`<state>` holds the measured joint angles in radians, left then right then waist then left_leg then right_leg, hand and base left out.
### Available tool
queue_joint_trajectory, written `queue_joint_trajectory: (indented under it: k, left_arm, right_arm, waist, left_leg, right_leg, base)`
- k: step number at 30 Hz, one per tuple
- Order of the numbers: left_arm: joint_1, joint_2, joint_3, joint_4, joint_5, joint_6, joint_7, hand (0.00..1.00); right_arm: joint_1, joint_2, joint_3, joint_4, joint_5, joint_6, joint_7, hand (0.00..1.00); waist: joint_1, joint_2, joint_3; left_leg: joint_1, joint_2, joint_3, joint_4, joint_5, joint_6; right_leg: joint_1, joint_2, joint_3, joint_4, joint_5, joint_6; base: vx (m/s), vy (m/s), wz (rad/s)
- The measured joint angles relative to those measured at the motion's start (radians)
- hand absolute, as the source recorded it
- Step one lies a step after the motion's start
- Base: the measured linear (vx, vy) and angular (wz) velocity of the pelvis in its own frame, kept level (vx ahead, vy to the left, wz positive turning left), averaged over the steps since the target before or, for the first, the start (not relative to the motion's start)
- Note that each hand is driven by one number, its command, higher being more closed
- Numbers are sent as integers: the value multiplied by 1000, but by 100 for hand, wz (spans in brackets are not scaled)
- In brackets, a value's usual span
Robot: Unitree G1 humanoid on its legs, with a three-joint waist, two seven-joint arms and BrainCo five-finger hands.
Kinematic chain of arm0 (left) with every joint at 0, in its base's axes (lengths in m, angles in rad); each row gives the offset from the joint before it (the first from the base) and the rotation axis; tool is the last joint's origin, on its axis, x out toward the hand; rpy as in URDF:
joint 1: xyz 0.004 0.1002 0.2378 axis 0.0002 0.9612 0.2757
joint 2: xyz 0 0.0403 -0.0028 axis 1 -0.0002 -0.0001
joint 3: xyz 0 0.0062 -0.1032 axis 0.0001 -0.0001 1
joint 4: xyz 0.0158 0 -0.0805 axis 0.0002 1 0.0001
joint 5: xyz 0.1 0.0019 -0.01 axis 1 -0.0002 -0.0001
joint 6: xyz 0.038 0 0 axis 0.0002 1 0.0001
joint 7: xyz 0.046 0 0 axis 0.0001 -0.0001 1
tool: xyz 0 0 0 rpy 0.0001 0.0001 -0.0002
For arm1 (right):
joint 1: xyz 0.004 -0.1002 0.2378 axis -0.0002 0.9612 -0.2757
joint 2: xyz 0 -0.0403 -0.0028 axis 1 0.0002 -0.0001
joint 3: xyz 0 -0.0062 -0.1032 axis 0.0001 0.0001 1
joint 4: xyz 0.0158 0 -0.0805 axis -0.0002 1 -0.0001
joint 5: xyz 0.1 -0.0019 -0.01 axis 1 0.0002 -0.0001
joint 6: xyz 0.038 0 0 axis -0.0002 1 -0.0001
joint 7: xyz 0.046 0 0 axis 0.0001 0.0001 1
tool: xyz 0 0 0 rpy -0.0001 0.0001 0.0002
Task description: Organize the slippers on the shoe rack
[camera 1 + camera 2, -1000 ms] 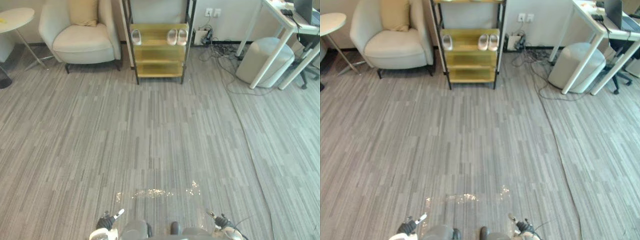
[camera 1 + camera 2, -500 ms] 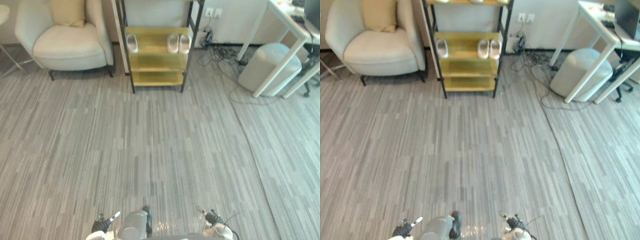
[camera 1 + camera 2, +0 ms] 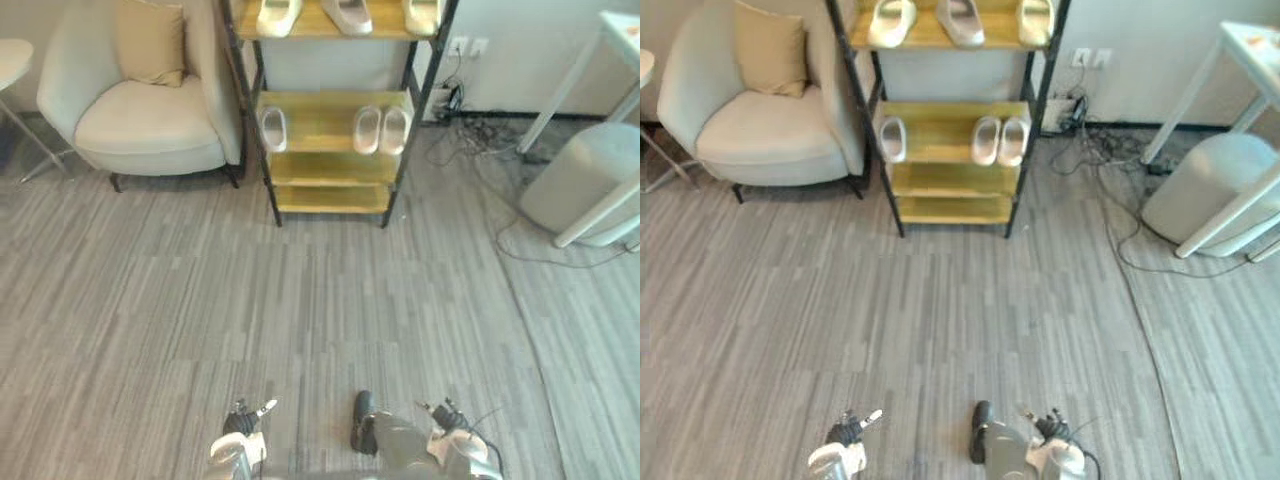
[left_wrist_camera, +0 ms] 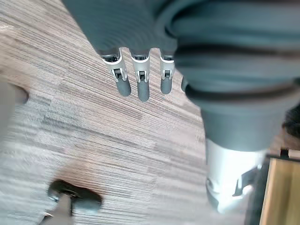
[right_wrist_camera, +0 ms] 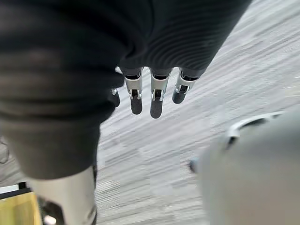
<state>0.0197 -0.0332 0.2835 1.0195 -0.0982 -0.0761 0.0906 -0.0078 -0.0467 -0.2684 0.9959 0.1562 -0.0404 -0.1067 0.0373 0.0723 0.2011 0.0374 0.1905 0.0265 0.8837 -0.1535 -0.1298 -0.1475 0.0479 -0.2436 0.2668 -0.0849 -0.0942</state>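
Steps brought the black shoe rack with yellow wooden shelves (image 3: 320,115) nearer, not yet in reach; left hand (image 4: 136,82) and right hand (image 5: 155,96) hung spread, empty.

- Armchair (image 3: 150,125): pale, upper left of frame, standing on thin dark legs.
- Cushion (image 3: 150,42): tan, upright against the armchair's back.
- Side table (image 3: 12,60): round white top, far upper-left edge, partly cut off.
- Floor (image 3: 300,300): grey, striped, across middle and lower frame.
- Sockets (image 3: 468,46): on the wall, upper right.
- Cables (image 3: 480,130): dark, loose on the floor below the sockets.
- Pouf (image 3: 585,180): pale grey, right edge.
- Desk (image 3: 565,85): white, upper-right corner; one leg slants across the pouf.
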Motion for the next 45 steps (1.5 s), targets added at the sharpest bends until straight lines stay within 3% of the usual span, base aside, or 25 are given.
queue_joint_trajectory:
  k: [2, 4, 6, 8, 9, 10, 12, 13, 15, 17, 19, 21, 23, 24, 26, 28, 30, 33, 34, 37, 39, 42, 43, 44, 45]
  left_arm:
    - [2, 9, 4, -34, 0, -2, -6, 0]
    - [7, 20, -8, -61, -2, -5, -6, 0]
    - [27, 18, -6, -87, -14, -7, -6, 0]
    - [30, 12, -6, -88, -22, -8, -5, 0]
    - [31, 9, -7, -87, -23, -19, -4, 0]
    - [31, 8, -7, -87, -23, -20, -5, 0]
    - [31, 7, -6, -83, -25, -26, -5, 0]
    - [30, 27, -6, -78, -22, -26, -7, 0]
    - [31, 33, -7, -75, -21, -25, -7, 0]
    - [31, 40, -20, -60, -22, -24, -8, 0]
    - [18, 59, -57, -41, -19, -16, -10, 0]
    - [9, 64, -72, -24, -19, -1, -9, 0]
    - [-3, 59, -81, -11, -19, 0, -8, 0]
    - [-5, 59, -81, -8, -19, 0, -8, 0]
    - [-8, 53, -85, -8, -10, 0, -9, 0]
    - [-2, 53, -74, -8, 3, 0, -9, 0]
    - [-4, 38, -68, -2, 17, 3, -9, 0]
    - [4, 4, -63, -5, 20, 1, -12, 0]
    - [3, -4, -63, -6, 23, 2, -13, 0]
    - [1, -3, -29, -34, 39, 0, -17, 0]
    - [6, -2, -30, -39, 39, 1, -16, 0]
    - [5, 1, -37, -55, 39, -2, -16, 0]
    - [6, 1, -46, -50, 39, -2, -15, 0]
    - [5, 0, -48, -44, 38, -3, -15, 0]
    - [6, 21, -48, -30, 38, -4, -12, 0]
  right_arm:
    - [-2, 16, 12, 0, 1, 1, -1, 0]
    - [-1, 36, 39, 2, 2, 2, -3, 0]
    - [-8, 50, 42, 2, 3, 3, -3, 0]
    - [-8, 50, 42, 3, 3, 7, -3, 0]
    - [-6, 50, 44, 4, 2, 11, -4, 0]
    - [-6, 50, 45, 4, 2, 12, -5, 0]
    - [-7, 48, 46, 5, 1, 12, -8, 0]
    - [-4, 64, 45, 11, 0, 11, -10, 0]
    - [3, 70, 44, 10, -2, 11, -11, 0]
    - [15, 75, 43, 19, -5, 11, -6, 0]
    - [20, 77, 39, 20, -10, 9, 5, 0]
    - [24, 64, 33, 2, -10, 1, 9, 0]
    - [28, 46, 27, -1, -9, -7, 9, 0]
    - [28, 46, 22, -2, -9, -8, 9, 0]
    - [27, 46, -4, -5, -8, -11, 9, 0]
    - [30, 42, -8, 3, -6, -9, 9, 0]
    - [43, 32, -10, 4, -7, -9, 9, 0]
    - [44, 16, -34, 7, -6, -9, 9, 0]
    - [45, 12, -34, 7, -6, -8, 8, 0]
    - [50, 5, -6, 5, 0, -6, 7, 0]
    - [50, 9, -1, 6, 2, -6, 7, 0]
    - [41, 24, 0, 0, 3, -6, 7, 0]
    - [41, 22, 0, 0, 4, -8, 7, 0]
    - [42, 19, 0, 3, 4, -5, 6, 0]
    - [51, 37, 0, 1, 2, -5, 4, 0]
  waist:
    - [12, -8, 20]
    - [28, -38, 19]
    - [44, -35, 16]
    - [54, -30, 16]
    - [70, -30, 15]
    - [73, -29, 14]
    - [84, -32, 7]
    - [82, -79, -4]
    - [84, -91, -12]
    - [81, -92, -19]
    - [71, -99, -19]
    - [53, -100, -20]
    - [29, -88, -16]
    - [26, -89, -16]
    - [18, -88, -17]
    - [18, -95, -17]
    - [19, -83, -28]
    - [15, -38, -41]
    - [9, -28, -40]
    - [13, -20, -23]
    - [18, -30, -22]
    - [24, -32, -21]
    - [21, -25, -26]
    - [26, -30, -29]
    - [21, -59, -53]
  left_leg:
    - [-111, 34, 49, 181, -46, 14]
    - [-216, 33, 100, 184, -78, 35]
    - [-330, 14, 205, -97, -107, 76]
    - [-341, -11, 236, -293, -88, 81]
    - [-333, -50, 247, -558, 2, 80]
    - [-332, -52, 249, -586, 15, 81]
    - [-296, -64, 277, -658, 197, 118]
    - [-283, -102, 307, -637, 157, 188]
    - [-280, -110, 322, -576, 97, 202]
    - [-227, -128, 320, -533, 16, 213]
    - [-140, -172, 289, -576, -40, 200]
    - [-55, -202, 257, -607, -68, 200]
    - [66, -208, 193, -673, -78, 202]
    - [78, -208, 183, -682, -78, 201]
    - [129, -204, 137, -725, -87, 184]
    - [184, -203, 101, -741, -120, 140]
    - [228, -178, 58, -738, -161, 113]
    - [217, -134, 44, -700, -160, 112]
    - [193, -117, 43, -628, -169, 97]
    - [-22, -12, 61, -65, -164, 24]
    - [-74, 22, 100, -32, -186, 40]
    - [-138, 10, 99, -259, -201, 58]
    - [-139, -13, 42, -424, -150, 62]
    - [-126, -24, 33, -450, -93, 27]
    - [-94, -60, 68, -515, -82, 44]
  right_leg:
    - [120, 20, 12, -54, -39, -20]
    - [189, 20, 26, -100, -60, -19]
    - [271, 20, 68, -154, -79, 22]
    - [299, 14, 92, -178, -89, 37]
    - [344, 2, 121, -209, -107, 60]
    - [349, 1, 126, -211, -111, 63]
    - [398, -19, 168, -222, -144, 103]
    - [400, -68, 189, -204, -150, 120]
    - [400, -90, 208, -156, -147, 124]
    - [351, -110, 221, 68, -149, 147]
    - [189, -151, 213, 466, -121, 264]
    - [98, -174, 172, 623, -155, 223]
    - [-3, -169, 68, 530, -217, 154]
    - [-14, -168, 58, 503, -218, 151]
    - [-75, -150, 44, 292, -180, 144]
    - [-98, -131, 62, 62, -23, 115]
    - [-76, -110, 65, 55, 90, 70]
    - [-65, -85, 22, 72, 15, 56]
    - [-40, -73, 4, 66, -3, 50]
    - [115, -24, -13, -11, -52, 27]
    - [171, -14, -5, -39, -57, 26]
    - [214, -32, 48, -71, -61, 47]
    - [214, -35, 67, -72, -66, 69]
    - [215, -38, 92, -74, -71, 84]
    - [218, -72, 118, -93, -69, 108]
  base:
    - [461, -140, -9]
    - [420, -139, -22]
    - [495, -46, -46]
    - [472, 97, -43]
    - [400, 128, -37]
    - [630, 222, -55]
    - [545, 220, -46]
    - [605, 248, -29]
    - [499, 216, -10]
    - [549, 246, -2]
    - [472, 194, 22]
    - [451, 133, 61]
    - [385, 42, 91]
    - [377, -4, 99]
    - [373, -37, 75]
    - [528, -125, 59]
    - [594, -199, 52]
    - [428, -163, 39]
    - [519, -234, 39]
    - [376, -136, 15]
    - [303, -41, -20]
    - [255, 74, -51]
    - [172, 141, -45]
    - [293, 235, -51]
    - [187, 167, -35]
